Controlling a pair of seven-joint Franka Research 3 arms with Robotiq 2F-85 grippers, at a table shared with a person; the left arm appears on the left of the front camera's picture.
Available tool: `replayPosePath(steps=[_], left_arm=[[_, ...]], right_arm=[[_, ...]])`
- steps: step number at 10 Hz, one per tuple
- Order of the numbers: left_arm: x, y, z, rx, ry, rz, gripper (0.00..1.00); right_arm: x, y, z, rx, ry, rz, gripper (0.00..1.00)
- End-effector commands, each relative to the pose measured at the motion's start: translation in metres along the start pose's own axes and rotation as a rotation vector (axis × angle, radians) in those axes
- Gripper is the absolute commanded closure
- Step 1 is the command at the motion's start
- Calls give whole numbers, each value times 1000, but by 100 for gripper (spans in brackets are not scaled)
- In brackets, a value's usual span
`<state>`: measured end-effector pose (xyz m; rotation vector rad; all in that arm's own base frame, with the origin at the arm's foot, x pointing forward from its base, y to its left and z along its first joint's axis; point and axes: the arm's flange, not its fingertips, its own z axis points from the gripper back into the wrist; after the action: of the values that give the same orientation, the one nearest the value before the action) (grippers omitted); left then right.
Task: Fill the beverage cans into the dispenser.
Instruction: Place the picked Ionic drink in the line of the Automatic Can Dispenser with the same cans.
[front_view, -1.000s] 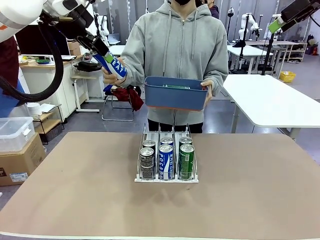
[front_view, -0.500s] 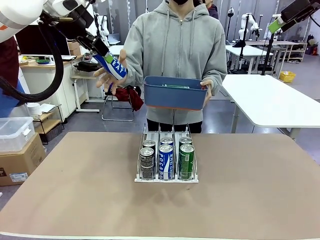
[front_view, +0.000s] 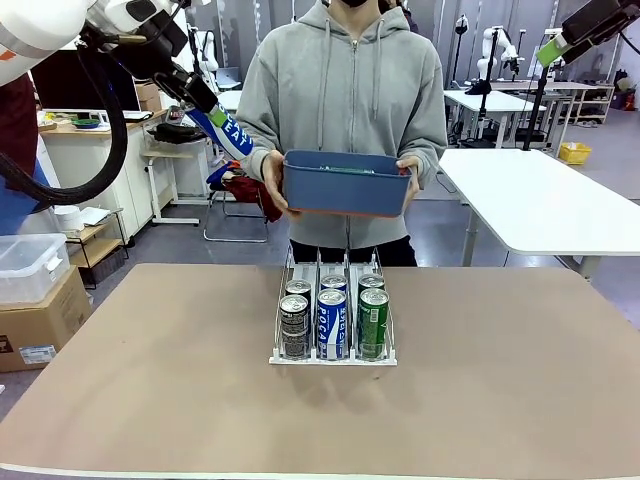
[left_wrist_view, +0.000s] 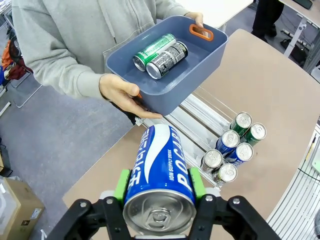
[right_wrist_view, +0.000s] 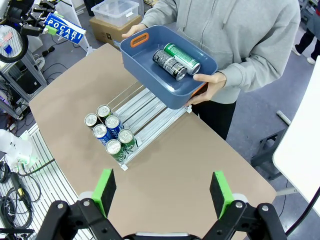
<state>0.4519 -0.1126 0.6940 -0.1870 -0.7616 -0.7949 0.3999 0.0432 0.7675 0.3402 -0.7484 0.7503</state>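
Observation:
My left gripper (front_view: 218, 118) is raised at the upper left, shut on a blue can with white lettering (front_view: 233, 135), which it holds tilted. In the left wrist view this blue can (left_wrist_view: 159, 170) sits between the green pads of the left gripper (left_wrist_view: 159, 186). The dispenser (front_view: 332, 359) stands mid-table with several cans in its lanes: dark grey (front_view: 294, 325), blue (front_view: 332, 322), green (front_view: 373, 322). Across the table the person holds a blue tub (front_view: 347, 185) in both hands. A green can (left_wrist_view: 154, 50) and a dark grey can (left_wrist_view: 167, 60) lie in it. My right gripper (right_wrist_view: 162, 192) hangs open, high above the table.
The brown tabletop (front_view: 150, 380) has free room on both sides of the dispenser. White tables (front_view: 540, 200) stand behind at the right. A cardboard box (front_view: 40, 320) and a clear bin (front_view: 25, 265) sit on the floor at the left.
The person's hand has let go of the blue can and gone back to the tub, which is now held in both hands. My arms have stayed put.

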Motion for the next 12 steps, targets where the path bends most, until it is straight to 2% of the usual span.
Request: replayPosePath(steps=[1,5,6,7,9,12], left_arm=[[1,0,2,4,-4,-3,62],[1,0,2,4,-4,-3,62],[0,0,0,0,0,0,43],[-2,0,-3,5,64,50,43],[-9,-14,-6,62,115,69,43],[-35,-44,-12,93,142,-29,43]], right_arm=[[-1,0,0,-4,-8,-3,0],[-1,0,0,-4,-8,-3,0],[-1,0,0,-4,-8,-3,0],[-1,0,0,-4,-8,-3,0],[-1,0,0,-4,-8,-3,0],[-1,0,0,-4,-8,-3,0]])
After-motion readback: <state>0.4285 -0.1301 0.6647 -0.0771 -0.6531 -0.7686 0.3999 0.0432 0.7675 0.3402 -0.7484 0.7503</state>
